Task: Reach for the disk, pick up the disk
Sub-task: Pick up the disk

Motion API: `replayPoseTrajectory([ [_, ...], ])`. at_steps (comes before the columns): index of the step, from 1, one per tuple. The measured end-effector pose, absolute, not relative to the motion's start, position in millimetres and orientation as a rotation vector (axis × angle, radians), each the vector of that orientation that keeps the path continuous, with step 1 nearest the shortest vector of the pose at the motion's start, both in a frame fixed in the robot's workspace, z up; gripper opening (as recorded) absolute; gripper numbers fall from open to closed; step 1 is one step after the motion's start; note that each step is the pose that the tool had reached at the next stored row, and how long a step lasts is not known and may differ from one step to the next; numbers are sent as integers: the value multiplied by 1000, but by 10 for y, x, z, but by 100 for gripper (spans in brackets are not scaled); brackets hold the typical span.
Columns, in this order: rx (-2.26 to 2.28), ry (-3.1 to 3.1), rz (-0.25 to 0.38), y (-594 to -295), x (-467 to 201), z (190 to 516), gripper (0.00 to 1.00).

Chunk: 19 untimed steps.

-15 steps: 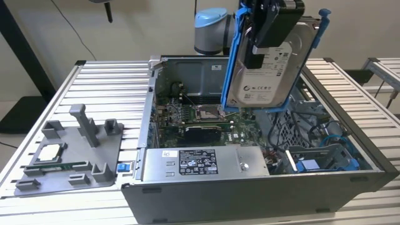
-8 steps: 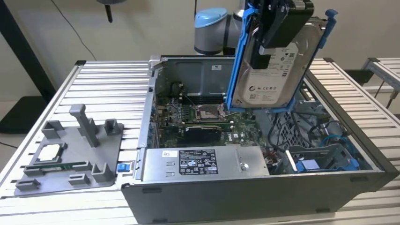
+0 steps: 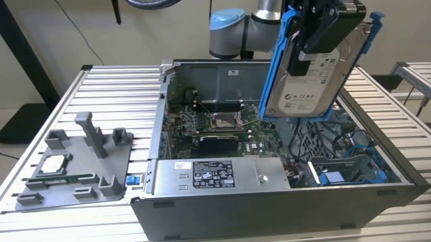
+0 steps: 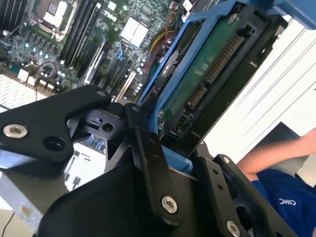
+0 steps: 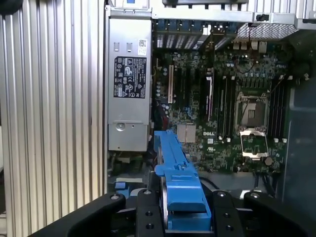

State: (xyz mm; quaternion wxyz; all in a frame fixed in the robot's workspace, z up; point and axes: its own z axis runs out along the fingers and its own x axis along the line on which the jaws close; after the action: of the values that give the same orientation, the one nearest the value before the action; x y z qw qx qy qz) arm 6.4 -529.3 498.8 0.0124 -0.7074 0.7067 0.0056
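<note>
The disk [image 3: 311, 75] hangs upright above the open computer case [image 3: 269, 206], its white label facing the exterior view and blue rails [image 3: 275, 65] along its sides. My gripper [image 3: 322, 35] is shut on its upper end, black fingers clamped over both faces. In the second wrist view the disk's green circuit board [image 4: 207, 74] and connector stick out past the fingers [image 4: 148, 148]. One blue rail [image 5: 177, 177] of the disk runs out between the gripper's black links in the first wrist view, high over the motherboard [image 5: 227, 98].
Inside the case lie the motherboard [image 3: 215, 121], a grey power supply [image 3: 215, 174] and a blue bracket [image 3: 336, 176]. A grey fixture [image 3: 74, 166] with a small chip sits on the slatted table at the exterior view's left. A person's arm [image 4: 276, 153] is nearby.
</note>
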Motion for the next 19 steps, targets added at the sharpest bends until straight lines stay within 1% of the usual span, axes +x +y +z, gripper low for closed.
replayPoseTrajectory([
  [19, -2205, 2203, 17, -5341, 354, 4971, 0],
])
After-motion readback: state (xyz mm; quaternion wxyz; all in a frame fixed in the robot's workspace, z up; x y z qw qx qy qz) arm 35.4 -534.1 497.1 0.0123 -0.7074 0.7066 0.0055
